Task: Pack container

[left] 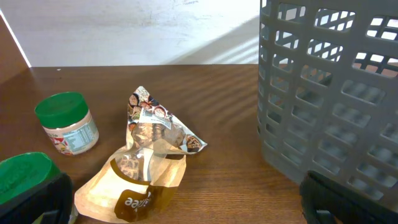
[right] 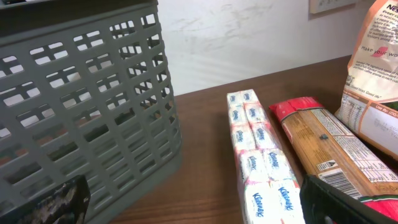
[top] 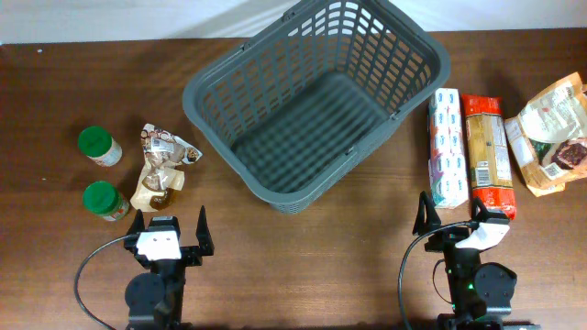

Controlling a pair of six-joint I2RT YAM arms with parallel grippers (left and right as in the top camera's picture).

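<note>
Basket (top: 316,101) mid-table, bare wood (top: 303,261) before it, left fingers (top: 203,227) and right fingers (top: 423,213) spread wide

We look straight down from above; both low wrist views face far, sharing the dark grey slotted plastic basket (top: 257,82).

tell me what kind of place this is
Likely a robot lab bench staged for grocery packing: wooden table, grey shopping basket, tissue pack, with left gripper and right gripper open.
</note>
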